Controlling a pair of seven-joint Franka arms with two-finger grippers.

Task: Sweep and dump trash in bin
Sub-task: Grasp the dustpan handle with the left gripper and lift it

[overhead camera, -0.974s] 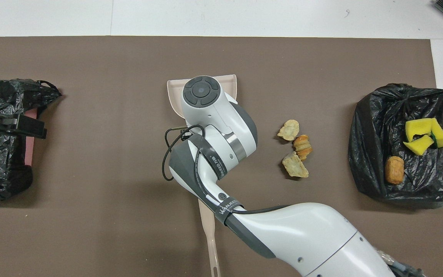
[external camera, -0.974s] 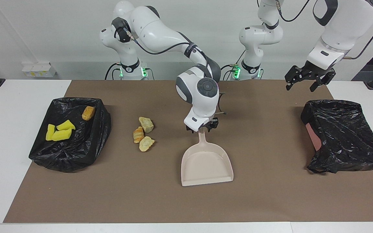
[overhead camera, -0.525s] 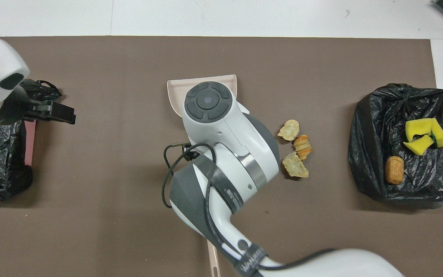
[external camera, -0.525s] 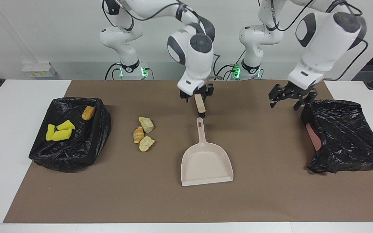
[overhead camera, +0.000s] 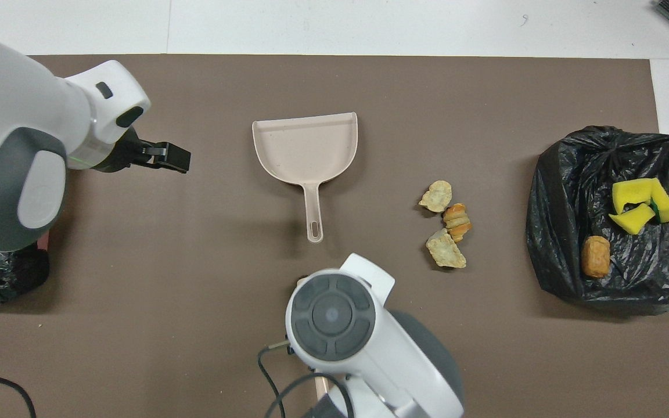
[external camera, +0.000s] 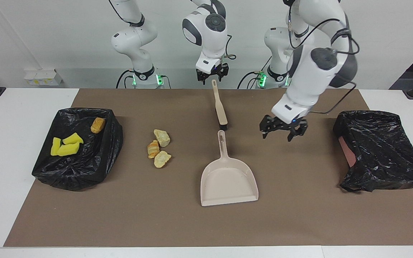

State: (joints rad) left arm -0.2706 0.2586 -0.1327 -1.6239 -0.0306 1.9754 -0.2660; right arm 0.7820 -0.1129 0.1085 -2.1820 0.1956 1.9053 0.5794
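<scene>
Three golden bread pieces (external camera: 158,148) lay beside the dustpan (external camera: 228,181); yellow wedges (external camera: 65,144) sat in the bin (external camera: 84,172). The left gripper (external camera: 283,128) hung with jaws apart. So did the right gripper (external camera: 212,74) above the brush (external camera: 221,107).

The right gripper (external camera: 212,76) has risen above the brush (external camera: 221,109) — the left gripper (external camera: 283,129), open, moved from the bag (external camera: 382,154) toward the dustpan (external camera: 228,179).

I can't read any text, labels, brands or numbers on anything in either view right now.
</scene>
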